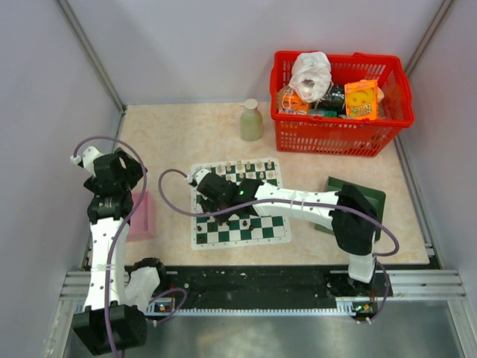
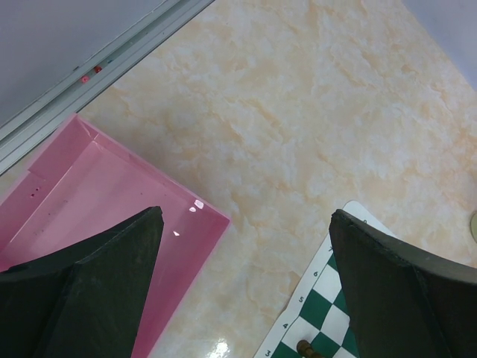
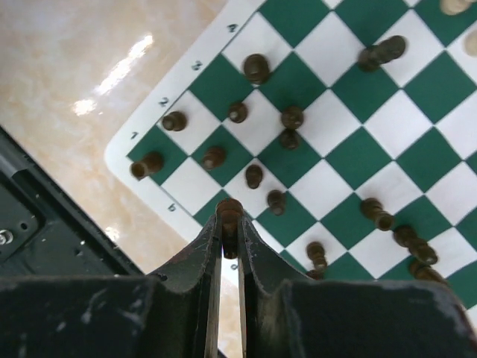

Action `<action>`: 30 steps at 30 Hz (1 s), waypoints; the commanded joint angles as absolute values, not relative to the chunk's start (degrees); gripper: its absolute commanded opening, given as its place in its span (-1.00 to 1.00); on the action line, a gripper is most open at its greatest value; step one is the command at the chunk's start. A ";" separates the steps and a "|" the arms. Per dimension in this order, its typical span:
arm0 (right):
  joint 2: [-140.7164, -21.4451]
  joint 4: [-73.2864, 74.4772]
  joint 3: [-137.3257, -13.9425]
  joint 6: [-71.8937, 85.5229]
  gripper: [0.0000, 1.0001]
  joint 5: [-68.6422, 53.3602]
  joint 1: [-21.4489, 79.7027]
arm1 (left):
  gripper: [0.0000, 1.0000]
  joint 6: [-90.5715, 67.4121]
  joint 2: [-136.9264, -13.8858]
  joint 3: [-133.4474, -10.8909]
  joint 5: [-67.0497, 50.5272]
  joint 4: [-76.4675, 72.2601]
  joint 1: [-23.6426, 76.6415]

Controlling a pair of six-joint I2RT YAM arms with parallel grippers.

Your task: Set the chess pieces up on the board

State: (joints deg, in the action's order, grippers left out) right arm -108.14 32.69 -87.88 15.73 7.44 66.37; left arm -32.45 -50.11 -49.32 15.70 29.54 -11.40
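Right end effector clamped on dark chess piece, fingers tight on either side, over board squares in from white border. Other dark pieces scattered on nearby squares, some apparently lying over. Pale pieces at far side. Left end effector jaws wide apart, holding nothing, high up near left wall by back end of pink tray.
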 commanded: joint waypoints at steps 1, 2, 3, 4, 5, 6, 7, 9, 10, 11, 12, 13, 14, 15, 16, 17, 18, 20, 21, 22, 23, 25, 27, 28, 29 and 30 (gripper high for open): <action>-110.64 34.80 -92.45 16.79 -0.81 6.85 69.17 | 0.97 -32.96 -47.03 -48.17 16.96 27.25 -11.87; -111.87 35.33 -93.42 16.61 -0.82 7.03 69.52 | 0.98 -32.87 -46.41 -47.82 17.05 26.90 -11.87; -112.93 35.85 -94.21 16.61 -0.82 7.21 70.04 | 0.98 -32.78 -45.97 -47.81 17.14 26.72 -11.87; -113.98 36.38 -95.09 16.44 -0.82 7.29 70.40 | 0.98 -32.70 -45.79 -47.90 17.05 26.98 -11.87; -114.95 36.65 -95.62 16.26 -0.82 7.29 70.75 | 0.97 -32.61 -45.79 -48.16 16.96 27.07 -11.87; -115.57 37.09 -96.32 16.00 -0.82 7.03 70.84 | 0.97 -32.52 -45.88 -48.16 16.96 27.16 -11.87; -116.19 37.26 -96.76 15.91 -0.82 7.03 71.19 | 0.97 -32.43 -45.97 -48.16 16.79 27.25 -11.87; -117.33 37.88 -97.38 15.65 -0.82 7.12 71.45 | 0.97 -32.52 -45.97 -48.08 16.70 27.16 -11.87; -117.86 37.97 -97.73 15.47 -0.82 7.12 71.54 | 0.97 -32.43 -45.97 -48.08 16.87 27.16 -11.87; -118.30 38.32 -97.91 15.38 -0.82 7.12 71.63 | 0.98 -32.52 -46.05 -47.99 16.96 27.16 -11.87; -118.65 38.58 -98.17 15.38 -0.82 7.03 71.54 | 0.97 -32.26 -46.05 -48.08 16.96 27.16 -11.87; -118.83 38.58 -98.26 15.47 -0.82 6.94 71.54 | 0.98 -32.26 -46.05 -48.08 17.14 27.16 -11.87; -119.09 38.50 -98.35 15.56 -0.82 6.68 71.63 | 0.97 -32.26 -46.05 -48.16 17.14 27.16 -11.87; -119.53 38.50 -98.44 15.38 -0.82 6.42 71.63 | 0.98 -32.17 -46.23 -48.16 17.14 27.16 -11.87; -119.79 38.58 -98.61 15.29 -0.83 6.16 71.72 | 0.97 -32.17 -46.06 -48.25 17.05 27.16 -11.87; -119.97 38.50 -98.87 15.38 -0.82 5.80 71.72 | 0.97 -32.17 -46.23 -48.25 17.14 27.07 -11.95; -120.23 38.58 -98.96 15.29 -0.82 5.54 71.72 | 0.97 -32.17 -46.23 -48.25 17.05 27.07 -11.87; -120.50 38.58 -99.31 15.29 -0.82 5.45 71.89 | 0.97 -32.17 -46.41 -48.25 16.96 26.98 -11.87; -120.85 38.58 -99.49 15.38 -0.82 5.36 72.07 | 0.97 -32.17 -46.58 -48.25 17.05 26.90 -11.87; -120.94 38.58 -99.67 15.29 -0.82 5.27 72.07 | 0.97 -32.17 -46.49 -48.25 17.05 26.89 -11.87; -121.20 38.58 -99.84 15.29 -0.82 5.19 72.07 | 0.98 -32.25 -46.67 -48.25 16.96 26.81 -11.87; -121.81 38.58 -100.11 15.21 -0.81 5.10 71.98 | 0.98 -32.17 -46.50 -48.25 16.79 26.72 -11.87; -122.25 38.58 -100.28 15.12 -0.81 5.01 72.07 | 0.97 -32.08 -46.58 -48.34 17.05 26.81 -11.87; -122.52 38.50 -100.37 14.94 -0.81 4.84 72.07 | 0.97 -32.08 -46.58 -48.34 17.05 26.89 -11.87; -122.69 38.41 -100.37 14.94 -0.81 4.83 72.07 | 0.97 -32.08 -46.50 -48.43 17.05 26.81 -11.78; -122.87 38.23 -100.37 14.94 -0.81 4.83 72.07 | 0.98 -32.08 -46.58 -48.43 17.05 26.89 -11.86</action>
State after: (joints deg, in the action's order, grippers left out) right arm -121.93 38.89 -97.62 15.86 5.61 71.16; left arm -32.64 -46.41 -48.21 16.16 29.54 -11.55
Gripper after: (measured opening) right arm 0.098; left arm 0.986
